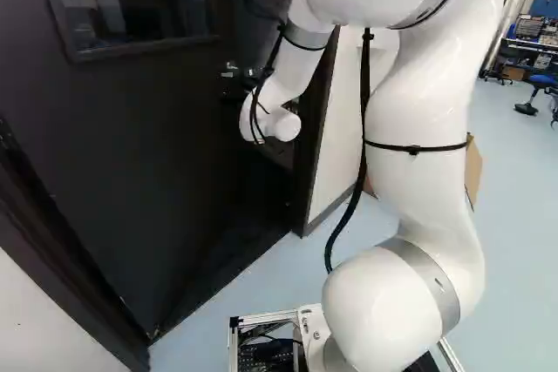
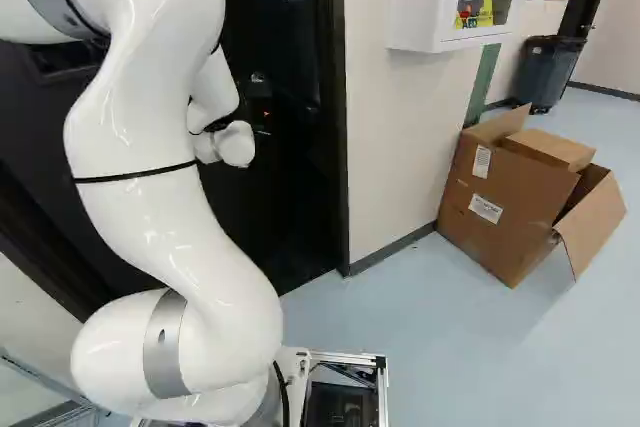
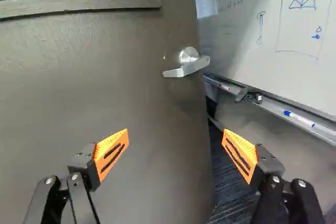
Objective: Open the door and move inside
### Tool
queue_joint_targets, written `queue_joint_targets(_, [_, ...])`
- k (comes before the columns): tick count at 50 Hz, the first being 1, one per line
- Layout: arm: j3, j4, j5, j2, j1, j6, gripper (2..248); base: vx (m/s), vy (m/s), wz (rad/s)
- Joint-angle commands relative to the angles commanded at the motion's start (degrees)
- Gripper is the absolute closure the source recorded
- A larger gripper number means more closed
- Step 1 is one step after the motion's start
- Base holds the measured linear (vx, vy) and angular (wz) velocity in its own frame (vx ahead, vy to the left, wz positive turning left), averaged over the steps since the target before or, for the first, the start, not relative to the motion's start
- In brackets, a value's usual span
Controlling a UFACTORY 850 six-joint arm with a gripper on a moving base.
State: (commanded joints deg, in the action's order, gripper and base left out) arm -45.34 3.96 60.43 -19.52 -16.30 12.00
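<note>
The dark door with its window stands partly open, swung away from the base, in the left base view. My gripper is mostly hidden behind the white wrist, close to the door's free edge. In the wrist view the gripper is open, its orange pads wide apart with nothing between them. The brown-grey door face spreads ahead of it. The silver lever handle lies ahead of the fingers, apart from them, near the door's edge. A gap opens beyond that edge.
Through the gap show a whiteboard, its marker tray and dark carpet. The door frame borders a pale wall with a white cabinet. An open cardboard box stands by that wall, a dark bin behind.
</note>
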Motion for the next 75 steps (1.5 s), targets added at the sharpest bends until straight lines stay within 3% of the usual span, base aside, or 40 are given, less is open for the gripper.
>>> queue_joint_targets(5, [0.23, -2.85, 0.0, 0.19, -0.83, -2.87, 3, 0.0, 0.0, 0.0])
queue_joint_targets(11, [0.26, -6.26, 0.0, 0.22, -1.82, -4.29, 3, 0.0, 0.0, 0.0])
queue_joint_targets(43, [-0.35, -22.01, -0.02, -0.28, -6.19, -4.79, 3, 0.0, 0.0, 0.0])
queue_joint_targets(52, [-0.73, -23.56, -0.14, -0.58, -6.75, -4.79, 3, 0.0, 0.0, 0.0])
queue_joint_targets(75, [-4.83, -23.8, -0.01, -3.9, -8.36, -4.79, 3, 0.0, 0.0, 0.0])
